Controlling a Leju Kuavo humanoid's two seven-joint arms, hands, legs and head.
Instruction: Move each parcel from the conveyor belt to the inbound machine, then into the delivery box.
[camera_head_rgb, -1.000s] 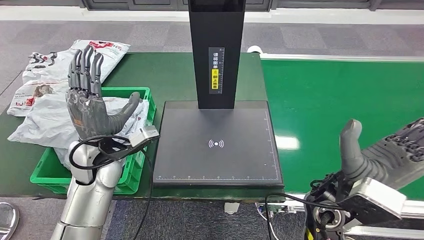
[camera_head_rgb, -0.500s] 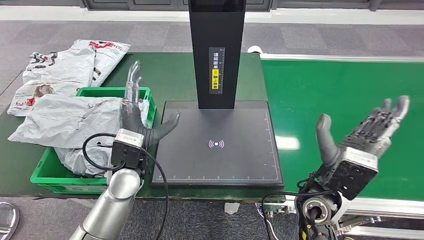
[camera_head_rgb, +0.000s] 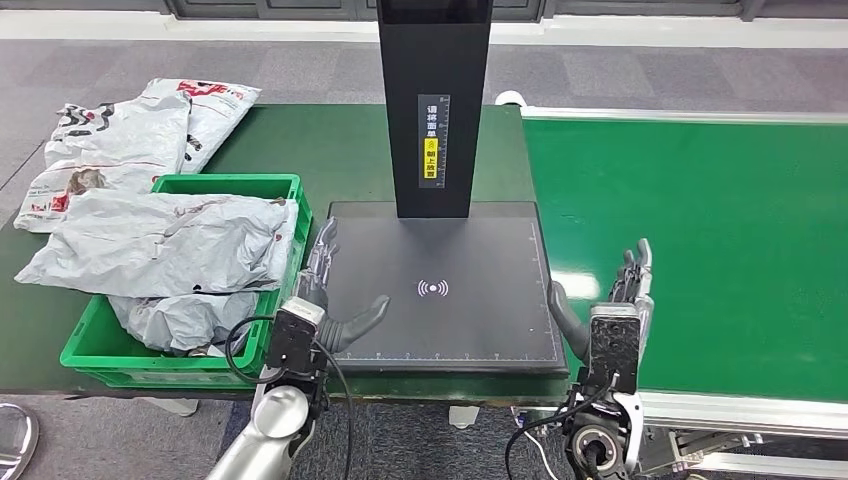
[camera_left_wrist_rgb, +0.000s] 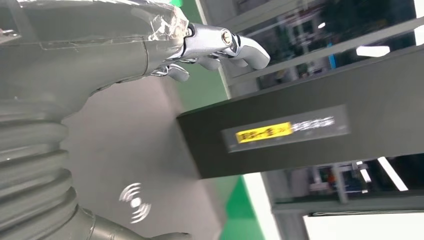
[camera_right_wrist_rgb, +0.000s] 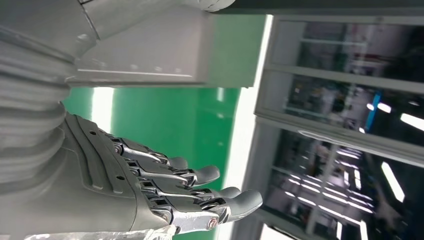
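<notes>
Grey plastic parcels (camera_head_rgb: 165, 245) lie piled in the green delivery box (camera_head_rgb: 250, 186) at the left. The inbound machine has a dark flat pad (camera_head_rgb: 435, 290) and a black upright column (camera_head_rgb: 433, 100); nothing lies on the pad. The green conveyor belt (camera_head_rgb: 690, 230) at the right carries no parcel. My left hand (camera_head_rgb: 322, 290) hangs low at the pad's left front corner, fingers spread and holding nothing. At the pad's right front corner my right hand (camera_head_rgb: 615, 300) is likewise spread and holding nothing. The wrist views show the left hand (camera_left_wrist_rgb: 220, 45) and right hand (camera_right_wrist_rgb: 190, 195) with fingers extended.
More white and grey parcel bags (camera_head_rgb: 130, 130) lie on the green table behind the box. A grey floor runs beyond the table. The belt's white edge (camera_head_rgb: 690, 117) marks its far side.
Both arms have dropped. The left hand came down from above the box to the pad's left front corner. The right hand lowered and drew in to the pad's right front corner.
</notes>
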